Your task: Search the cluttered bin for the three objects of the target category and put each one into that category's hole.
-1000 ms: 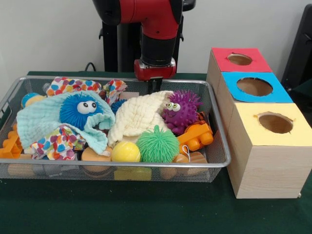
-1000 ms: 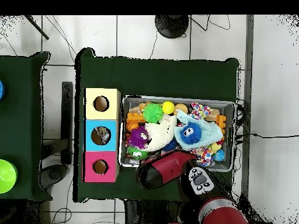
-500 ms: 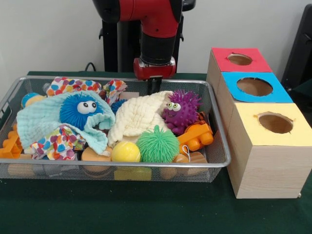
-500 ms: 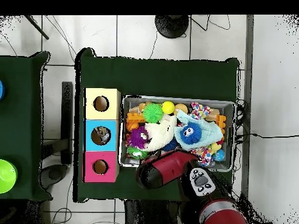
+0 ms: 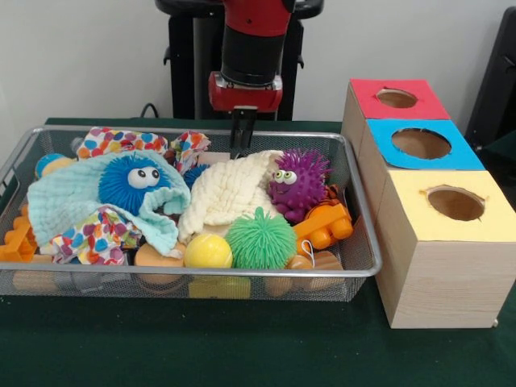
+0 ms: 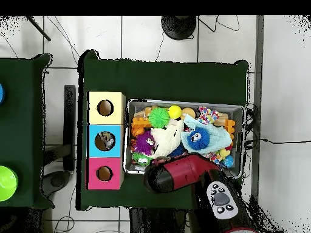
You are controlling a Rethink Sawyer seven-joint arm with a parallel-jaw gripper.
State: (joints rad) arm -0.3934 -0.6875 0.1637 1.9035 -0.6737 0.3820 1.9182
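A: Front view — gripper [image 5: 241, 139] hangs over the back of the wire bin [image 5: 361, 242], fingers look pressed together, holding nothing. Just below it sits the cream cloth [image 5: 228, 192]; the purple spiky toy [image 5: 297, 182] pokes out at its right edge.

B: Risk?

A: Likely snags cloth instead of a toy — it drapes over the middle of the bin.

B: Overhead?

A: Arm [image 6: 182, 172] hides the gripper there. Blue box [image 6: 105, 141] already holds something; the hole could jam on a bulky drop.
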